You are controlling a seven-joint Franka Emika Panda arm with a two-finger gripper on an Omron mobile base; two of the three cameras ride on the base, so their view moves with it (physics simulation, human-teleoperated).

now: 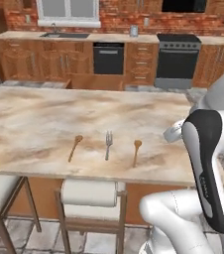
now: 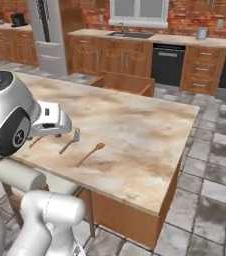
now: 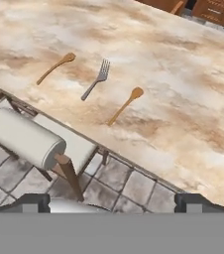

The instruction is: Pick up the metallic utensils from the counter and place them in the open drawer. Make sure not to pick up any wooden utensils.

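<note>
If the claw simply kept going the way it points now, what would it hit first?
Probably the counter surface near its front edge, around the right-hand wooden spoon, which sits near the middle of the hand view. The open claw is well back, so depth is uncertain.

Most of the marbled surface (image 1: 44,114) is left bare, so wide free room is offered across the upper and left parts of the left base view. Near the front edge, a grey fork (image 1: 108,144) is flanked by two wooden spoons (image 1: 75,147) (image 1: 136,152), each set apart from it by a clear gap. Below that edge, at the lower middle, passage is blocked by a stool with a white cushion (image 1: 89,192).
</note>
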